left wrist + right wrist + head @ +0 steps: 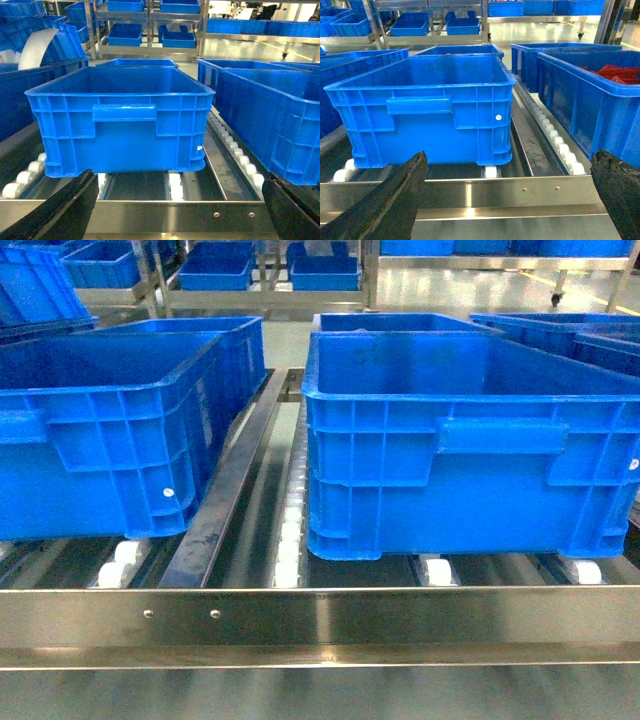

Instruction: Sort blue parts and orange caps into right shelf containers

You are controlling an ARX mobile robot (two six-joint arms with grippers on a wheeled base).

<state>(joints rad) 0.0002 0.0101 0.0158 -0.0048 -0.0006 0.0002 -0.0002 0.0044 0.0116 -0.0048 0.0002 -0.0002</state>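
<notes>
Two of the containers stand side by side on the right shelf (320, 625), one at the left (110, 430) and one at the right (470, 470); what shows of their insides is bare. No blue parts or orange caps show in any view. My left gripper (179, 176) is open, its black fingers (60, 210) wide apart in front of the steel front rail, facing a container (125, 120). My right gripper (510, 153) is also open with nothing between its fingers (385, 205), facing another container (420, 110). Neither gripper shows in the head view.
White rollers (288, 540) and a steel divider rail (225, 490) run between the bins. A bin at the right holds red items (617, 72). More blue bins sit behind and on far racks (215, 270).
</notes>
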